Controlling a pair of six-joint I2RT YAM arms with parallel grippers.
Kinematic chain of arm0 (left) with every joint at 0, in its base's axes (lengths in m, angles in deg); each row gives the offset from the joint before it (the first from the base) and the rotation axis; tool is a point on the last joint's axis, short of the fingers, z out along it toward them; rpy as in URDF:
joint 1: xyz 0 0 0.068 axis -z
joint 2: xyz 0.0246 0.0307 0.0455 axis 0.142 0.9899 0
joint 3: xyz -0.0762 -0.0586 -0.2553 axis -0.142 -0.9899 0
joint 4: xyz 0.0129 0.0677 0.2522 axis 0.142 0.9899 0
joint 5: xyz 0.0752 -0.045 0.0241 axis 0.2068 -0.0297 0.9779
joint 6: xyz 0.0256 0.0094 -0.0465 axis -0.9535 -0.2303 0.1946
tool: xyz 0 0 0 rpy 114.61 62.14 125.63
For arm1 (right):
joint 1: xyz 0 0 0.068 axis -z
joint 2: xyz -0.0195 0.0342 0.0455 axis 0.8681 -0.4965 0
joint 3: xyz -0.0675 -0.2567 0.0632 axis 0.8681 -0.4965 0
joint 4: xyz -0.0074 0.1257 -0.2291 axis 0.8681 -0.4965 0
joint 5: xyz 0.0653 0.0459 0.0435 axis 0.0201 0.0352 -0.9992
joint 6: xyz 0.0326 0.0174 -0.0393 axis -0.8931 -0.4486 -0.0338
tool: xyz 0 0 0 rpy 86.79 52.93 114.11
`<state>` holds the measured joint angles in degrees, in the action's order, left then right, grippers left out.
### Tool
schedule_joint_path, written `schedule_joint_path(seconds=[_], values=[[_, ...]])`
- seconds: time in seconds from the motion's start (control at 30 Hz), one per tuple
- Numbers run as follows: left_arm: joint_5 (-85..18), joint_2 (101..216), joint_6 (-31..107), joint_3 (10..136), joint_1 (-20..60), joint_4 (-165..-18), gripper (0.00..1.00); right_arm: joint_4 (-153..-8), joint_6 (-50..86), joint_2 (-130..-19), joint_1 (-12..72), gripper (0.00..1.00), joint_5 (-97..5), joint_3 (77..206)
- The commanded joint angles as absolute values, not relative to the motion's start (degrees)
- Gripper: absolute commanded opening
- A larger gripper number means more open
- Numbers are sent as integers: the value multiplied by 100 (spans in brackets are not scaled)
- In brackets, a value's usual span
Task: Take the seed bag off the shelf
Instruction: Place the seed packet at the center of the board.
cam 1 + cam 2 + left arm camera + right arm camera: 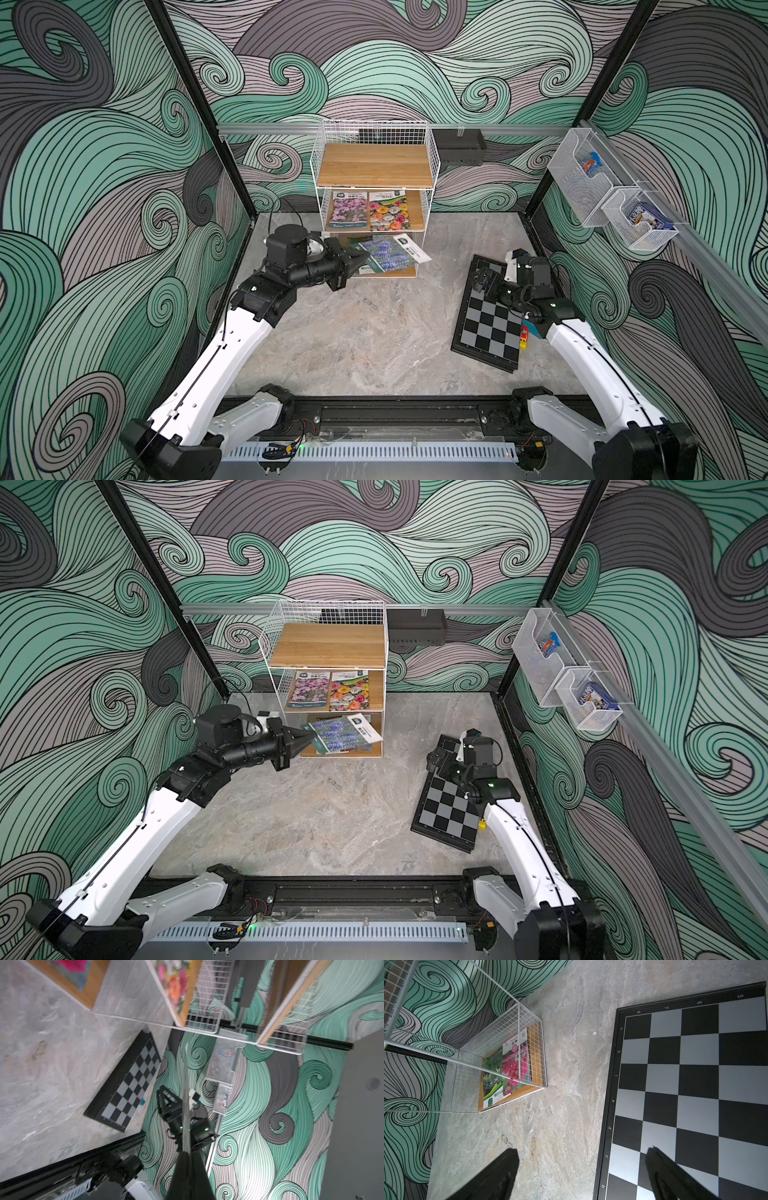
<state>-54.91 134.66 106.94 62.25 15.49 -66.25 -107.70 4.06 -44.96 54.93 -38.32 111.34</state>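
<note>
Both top views look down from high above my base, sharing the whole counter [374,332] and shelf [374,164]. My left wrist camera looks sideways across to the chessboard [126,1084]; my right wrist camera hangs close over its edge.

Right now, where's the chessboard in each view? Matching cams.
Both top views: chessboard right of centre, right of the shelf.
Left wrist: diagonal, left of centre.
Right wrist: fills the right side.
Shared landmark: the white wire shelf, in all four.
</note>
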Motion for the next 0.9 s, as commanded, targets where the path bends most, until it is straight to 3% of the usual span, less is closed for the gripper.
schedule_joint_path(seconds=[0.0,0.3,0.63,0.87], values=[[-5756,13235,10690,5744,1693,-7075,0,-10801,462,-4589,5514,99,-3953,11293],[-5919,14051,10410,4968,2178,-7843,0,-10798,485,-4836,5522,99,-3825,11259],[-5602,15925,10081,5342,2545,-8165,0,-10783,366,-4847,5522,99,-3811,11091],[-5167,16552,10289,5532,2757,-8170,0,-10790,391,-4856,5521,99,-3750,11117]])
